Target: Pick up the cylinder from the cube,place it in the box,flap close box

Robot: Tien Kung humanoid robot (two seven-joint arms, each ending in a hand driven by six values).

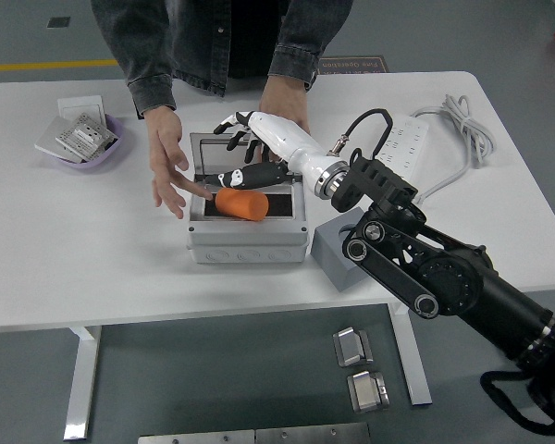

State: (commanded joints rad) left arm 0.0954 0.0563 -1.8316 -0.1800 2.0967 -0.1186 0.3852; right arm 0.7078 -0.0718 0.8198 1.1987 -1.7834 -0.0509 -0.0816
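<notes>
Right hand (245, 153): over box, toward far side; white back up, dark fingers (233, 127) spread and relaxed, thumb pointing left across box; grasping nothing.
Left hand: not in view.
Cylinder (241, 203): orange, lying on its side in box, toward near-left part of opening; one end seems raised against the wall, not flat on the floor.
Long axis: roughly left-right across box, slightly tilted.
Bearing from hand: cylinder below and just nearer the robot than the thumb tip; close, contact not confirmable.
Box (248, 243): grey, open, near table centre; lid (208, 148) standing up at far edge, partly hidden by hand.
Cube (338, 254): grey, just right of box, bare on top; partly covered by arm.
Person's hands: one (169, 159) at box's left edge, fingers reaching toward cylinder's left end; other (284, 99) behind lid at far side.
Task stage, judged: pick and place appear done; flap closing outstanding.
Risk, judged: raised cylinder end may foul lid; person's fingers in closing path.
Elsewhere: power strip (402, 150) well right of box; purple bowl (111, 146) well left.
</notes>
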